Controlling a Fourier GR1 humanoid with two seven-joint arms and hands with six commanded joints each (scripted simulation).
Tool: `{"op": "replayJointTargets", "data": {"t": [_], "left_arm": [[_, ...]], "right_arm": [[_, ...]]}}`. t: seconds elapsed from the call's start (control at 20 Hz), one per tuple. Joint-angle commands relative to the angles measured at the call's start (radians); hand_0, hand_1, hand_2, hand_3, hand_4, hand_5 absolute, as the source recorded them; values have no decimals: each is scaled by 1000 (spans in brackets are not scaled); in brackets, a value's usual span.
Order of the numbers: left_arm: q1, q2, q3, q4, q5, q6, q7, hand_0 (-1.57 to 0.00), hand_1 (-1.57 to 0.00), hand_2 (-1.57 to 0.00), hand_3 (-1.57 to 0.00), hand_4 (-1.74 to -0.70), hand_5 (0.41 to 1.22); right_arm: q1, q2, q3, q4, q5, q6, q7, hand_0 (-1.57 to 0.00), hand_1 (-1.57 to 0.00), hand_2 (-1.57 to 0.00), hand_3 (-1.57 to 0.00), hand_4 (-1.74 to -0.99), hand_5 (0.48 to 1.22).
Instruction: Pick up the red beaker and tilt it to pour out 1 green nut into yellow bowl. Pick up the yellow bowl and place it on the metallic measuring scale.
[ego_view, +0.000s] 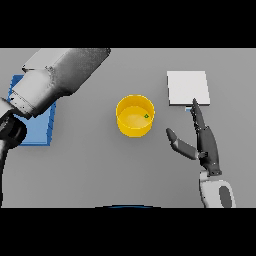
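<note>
- Since a green nut (146, 116) is already lying inside the bowl (135, 116), the pouring step looks done, and the step in hand, by my judgement, is picking up the bowl for the scale (187, 88).
- Nearest, the right robot hand (204, 142) is hovering over the desk (100, 165) with fingers straight and thumb spread toward the bowl; it is open and holding nothing.
- Its fingertips are pointing at the near edge of the scale, just beside it; whether they are touching it I cannot tell.
- Further in, the bowl is sitting upright at mid-desk, apart from that hand and left of the scale.
- Farthest, the scale is lying flat and bare at the right rear.
- At the left, the left arm (55, 80) is reaching across a blue tray (37, 127); the left robot hand (11, 132) is showing only as a dark shape at the edge, so its fingers cannot be told.
- No red beaker is showing anywhere.
- Next, I judge, the right hand needs to swing left, close round the bowl's rim or wall, lift it level so the nut stays in, and set it squarely on the scale.
</note>
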Motion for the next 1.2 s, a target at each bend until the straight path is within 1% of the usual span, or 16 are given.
{"op": "replayJointTargets", "data": {"t": [0.0, 0.05, 0.1, 0.15, 0.25, 0.3, 0.35, 0.4, 0.45, 0.55, 0.7, 0.75, 0.85, 0.95, 1.1, 1.15], "left_arm": [[-29, 10, 50, 39, 29, -2, 18, -1571, -1571, -1571, -1571, -1722, 1221], [-54, 15, 104, 82, 62, -23, 49, -1571, -1571, -1571, -1571, -1725, 1221], [-70, 30, 170, 116, 112, -45, 68, -1571, -1571, -1571, -1571, -1728, 1221], [-78, 51, 265, 164, 186, -75, 114, -1571, -1571, -1571, -1523, -1731, 1221], [-82, 113, 430, 230, 321, -96, 168, -1571, -1571, -1571, -1509, -1735, 1221], [-75, 141, 513, 267, 393, -96, 187, -1571, -1571, -1571, -1507, -1736, 1221], [-57, 181, 586, 299, 461, -91, 177, -1571, -1571, -1571, -1520, -1737, 1221], [-38, 207, 637, 319, 509, -80, 189, -1571, -1571, -1571, -1530, -1738, 1221], [-14, 230, 697, 338, 566, -64, 217, -1571, -1571, -1571, -1538, -1738, 1221], [68, 272, 774, 353, 651, -10, 239, -1571, -1571, -1571, -1550, -1739, 1221], [191, 281, 830, 349, 725, 97, 359, -1571, -1571, -1571, -1560, -1740, 1221], [233, 280, 868, 338, 772, 139, 370, -1571, -1571, -1571, -1562, -1740, 1221], [296, 290, 925, 326, 840, 184, 429, -1571, -1571, -1571, -1566, -1741, 1221], [366, 281, 966, 295, 897, 219, 486, -1571, -1571, -1571, -1567, -1741, 1221], [519, 259, 1001, 194, 975, 253, 495, -1571, -1571, -1571, -1569, -1741, 1221], [580, 252, 1006, 139, 997, 263, 508, -1571, -1571, -1571, -1570, -1741, 1221]], "right_arm": [[-8, -2, -2, 8, -7, 7, 7, 1, 1, 1, 1, -1117, 554], [-11, 0, -3, 8, -22, 18, 3, 1, 1, 1, 1, -1105, 559], [-13, -3, -1, 14, -12, 15, -7, 1, 1, 1, 1, -1104, 563], [-19, -7, 0, 18, -12, 17, -11, 1, 1, 1, 1, -1102, 572], [-12, -21, -9, 6, -27, 27, -15, 1, 1, 1, 1, -1105, 578], [-13, -14, -4, 9, -23, 24, -12, 1, 1, 1, 1, -1114, 578], [-14, -9, 0, 20, -23, 26, -18, 1, 1, 1, 1, -1116, 582], [-24, -14, 5, 18, -7, 20, -19, 1, 1, 1, 1, -1121, 588], [-24, -16, 7, 13, -6, 21, -20, 1, 1, 1, 1, -1118, 595], [-44, -29, 4, 14, 1, 22, 9, 1, 1, 1, 1, -1127, 606], [-35, -30, 14, 30, 12, 27, -4, 1, 1, 1, 1, -1138, 626], [-35, -32, 10, 29, 8, 26, -3, 1, 1, 1, 1, -1142, 628], [-35, -41, 8, 29, -1, 39, -14, 1, 1, 1, 1, -1133, 640], [-31, -42, 7, 32, -10, 46, -19, 1, 1, 1, 1, -1133, 655], [-26, -42, 6, 30, -21, 53, -29, 1, 1, 1, 1, -1131, 669], [-23, -41, 12, 29, -5, 44, -32, 1, 1, 1, 1, -1141, 673]]}}
